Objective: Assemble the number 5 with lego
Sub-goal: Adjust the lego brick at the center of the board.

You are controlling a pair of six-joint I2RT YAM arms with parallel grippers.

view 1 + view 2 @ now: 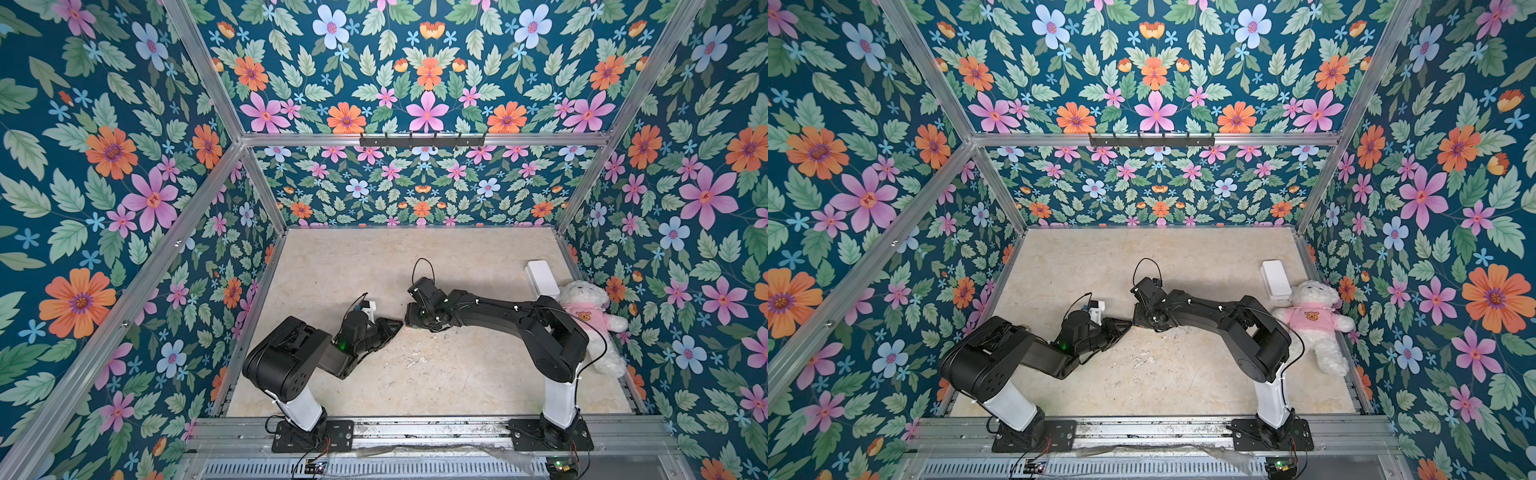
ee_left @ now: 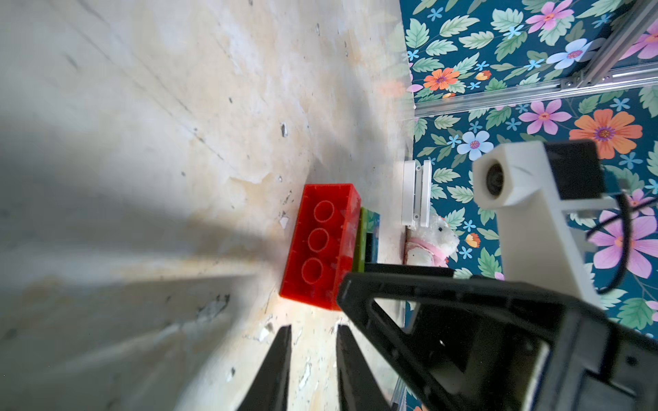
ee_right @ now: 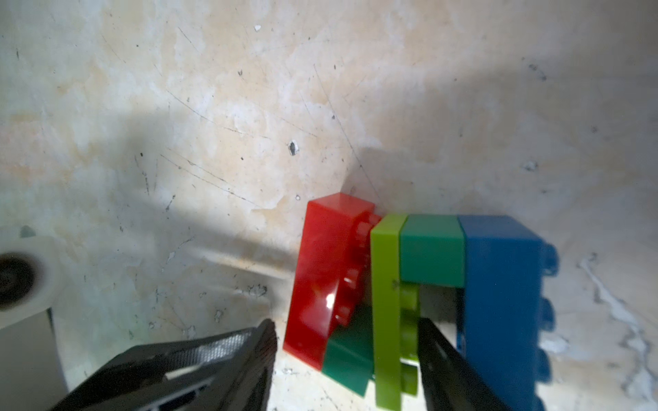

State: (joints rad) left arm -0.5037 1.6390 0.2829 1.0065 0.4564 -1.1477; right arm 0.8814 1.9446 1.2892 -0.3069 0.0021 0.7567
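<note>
The lego figure lies on its side on the table. In the right wrist view a blue brick (image 3: 505,302), a dark-green brick (image 3: 432,249) and a lime-green brick (image 3: 386,302) are joined. The red brick (image 3: 320,277) leans away from the lime one, with a second dark-green brick (image 3: 349,359) tilted between them. My right gripper (image 3: 347,327) is open and straddles the red and lime bricks, one finger clear of the red, the other between lime and blue. My left gripper (image 2: 313,327) is open and empty, just short of the red brick (image 2: 320,245). In both top views the arms hide the figure.
A white box (image 1: 542,278) and a white teddy in a pink shirt (image 1: 590,320) sit at the table's right edge. Flowered walls enclose the beige table (image 1: 415,374). The two gripper heads nearly meet at the middle, left gripper (image 1: 400,325) beside right gripper (image 1: 409,320).
</note>
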